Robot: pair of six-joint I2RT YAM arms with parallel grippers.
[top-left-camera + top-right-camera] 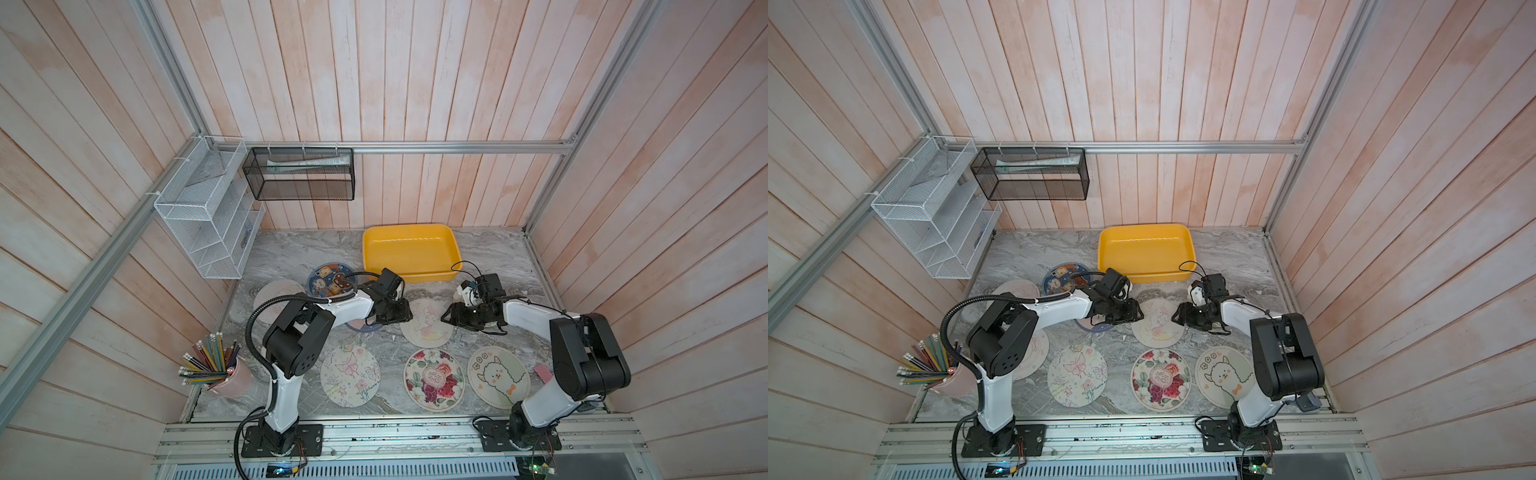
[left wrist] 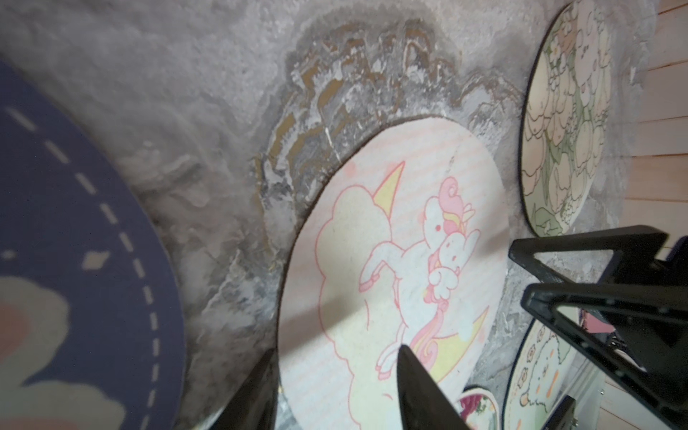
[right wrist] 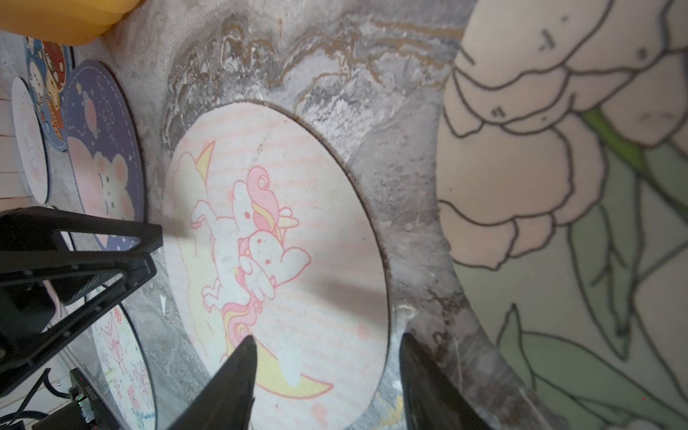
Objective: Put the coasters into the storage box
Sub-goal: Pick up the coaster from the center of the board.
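One shallow yellow plastic storage box stands empty at the back of the grey marble tabletop. Nine thin round coasters can be counted, seven cream and two dark blue. All lie flat on the marble outside the box, on its robot-facing side. Closest to its front rim are the dark blue cartoon coaster, off the left corner, and the cream tulip coaster, off the right corner. The cream unicorn coaster lies before the rim's middle, a bare strip of marble between them and bare marble all round its edge. One pink cup of pencils stands well apart from the box, to its front left.

Both arms are bent with elbows high and forearms sloping down and inward, so the two grippers face each other across the unicorn coaster. The left gripper and the right gripper each have their fingers parted and released. On each, one tip is over the coaster's edge and the other over the marble beside it. Neither grasps anything.
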